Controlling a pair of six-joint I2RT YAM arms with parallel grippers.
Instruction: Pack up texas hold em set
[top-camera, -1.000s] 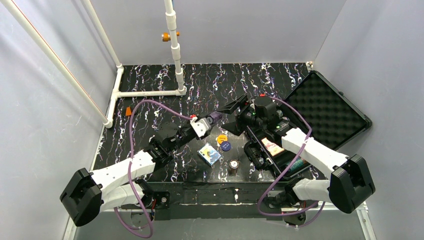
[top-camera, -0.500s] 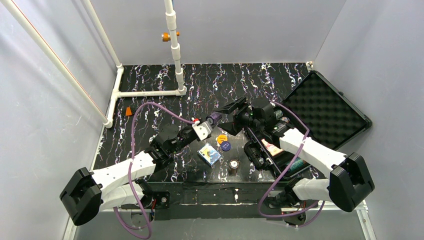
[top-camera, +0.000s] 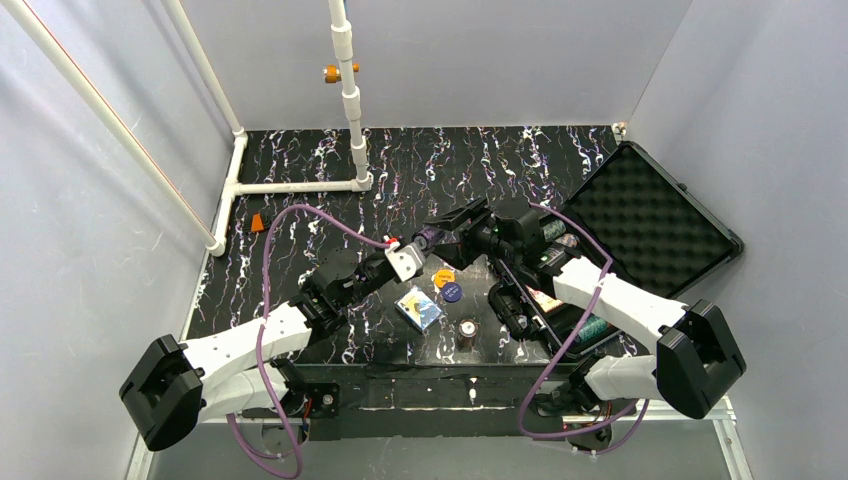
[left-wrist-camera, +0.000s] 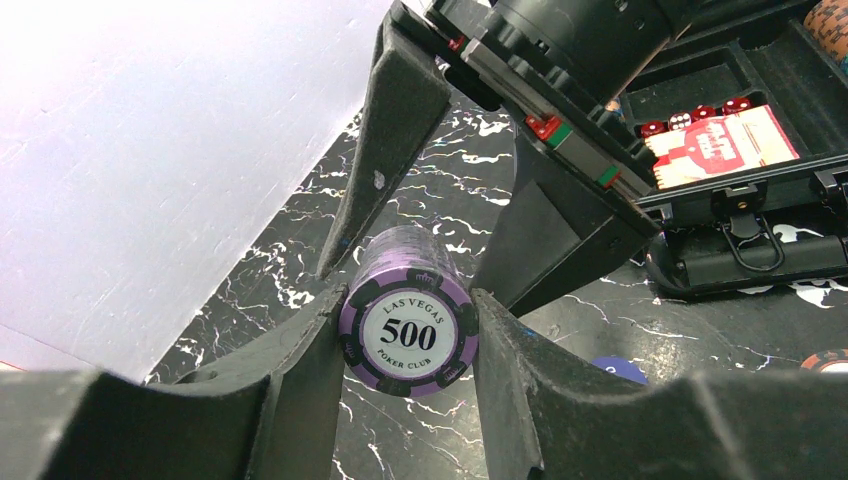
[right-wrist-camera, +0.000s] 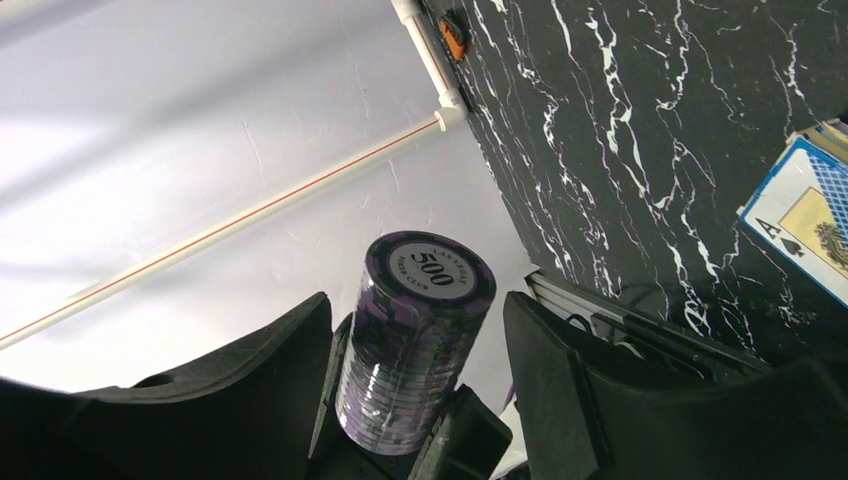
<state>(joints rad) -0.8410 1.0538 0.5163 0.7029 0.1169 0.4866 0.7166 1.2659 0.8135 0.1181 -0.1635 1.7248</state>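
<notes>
One purple chip stack (left-wrist-camera: 408, 330), right tool (right-wrist-camera: 415, 305) closer

The purple 500 chip stack (left-wrist-camera: 408, 330) is held aloft, left of the open foam-lined black case (top-camera: 650, 215).

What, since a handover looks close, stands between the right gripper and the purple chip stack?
Nothing visible does. The right gripper is open, with one finger on each side of the purple chip stack, which the left gripper clamps. Only open space shows between fingers and stack.

White PVC pipe frame (top-camera: 300, 186) and 1 small orange piece (top-camera: 257, 222) (left edge) on marbled table (top-camera: 420, 170).
</notes>
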